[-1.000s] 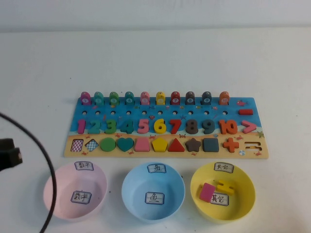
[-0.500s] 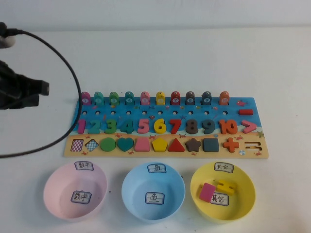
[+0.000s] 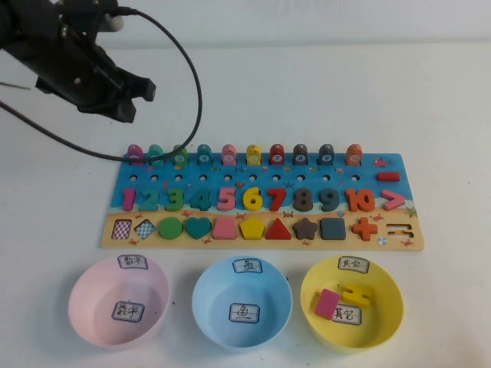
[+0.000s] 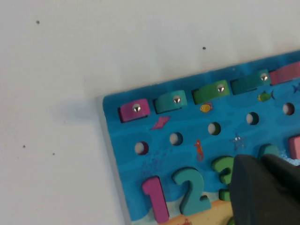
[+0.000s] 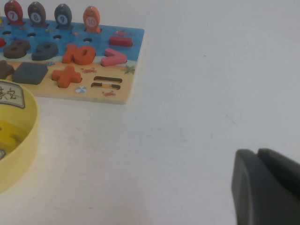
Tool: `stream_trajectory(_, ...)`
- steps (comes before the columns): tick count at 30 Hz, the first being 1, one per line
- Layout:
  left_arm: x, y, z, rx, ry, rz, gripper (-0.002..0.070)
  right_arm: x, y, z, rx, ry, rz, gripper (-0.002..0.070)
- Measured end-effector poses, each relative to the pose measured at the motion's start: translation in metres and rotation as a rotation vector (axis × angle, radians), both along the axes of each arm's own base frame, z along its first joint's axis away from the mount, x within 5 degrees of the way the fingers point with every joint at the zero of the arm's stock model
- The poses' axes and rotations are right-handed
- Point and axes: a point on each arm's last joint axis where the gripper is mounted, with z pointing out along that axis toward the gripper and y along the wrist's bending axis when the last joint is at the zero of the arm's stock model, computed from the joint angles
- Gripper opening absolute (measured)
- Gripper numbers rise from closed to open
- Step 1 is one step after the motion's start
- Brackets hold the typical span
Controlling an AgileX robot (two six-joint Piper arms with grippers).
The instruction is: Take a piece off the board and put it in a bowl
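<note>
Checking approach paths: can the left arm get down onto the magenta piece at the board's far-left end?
Probably yes. The left gripper hovers just behind the board, nothing lies between it and the magenta piece. The right gripper is parked off beside the board's other end.

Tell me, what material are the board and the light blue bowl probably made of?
The board looks like painted wood: a pale tan strip and thick cut edge. The light blue bowl looks like smooth plastic with an even sheen. Left tool hovers behind the board; right tool sits beside it.
</note>
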Motion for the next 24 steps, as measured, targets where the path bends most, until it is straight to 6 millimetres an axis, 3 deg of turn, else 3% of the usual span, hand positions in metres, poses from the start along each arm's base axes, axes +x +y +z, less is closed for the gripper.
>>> stream_trajectory(8, 0.038, -0.001, -0.017, 0.046, 0.120, -0.015, 0.0019, 0.000, 0.000, 0.000, 0.000, 0.000, 0.000, -0.0017)
stream_trajectory(12, 0.056, 0.004, -0.039, 0.050, 0.166, 0.006, 0.0164, 0.000, 0.000, 0.000, 0.000, 0.000, 0.000, -0.0017)
stream_trajectory(17, 0.062, 0.005, -0.056, 0.037, 0.209, 0.055, 0.0349, 0.000, 0.000, 0.000, 0.000, 0.000, 0.000, -0.0017)
stream_trajectory(24, 0.070, 0.005, -0.073, 0.038, 0.221, 0.080, 0.0387, 0.000, 0.000, 0.000, 0.000, 0.000, 0.000, -0.0017)
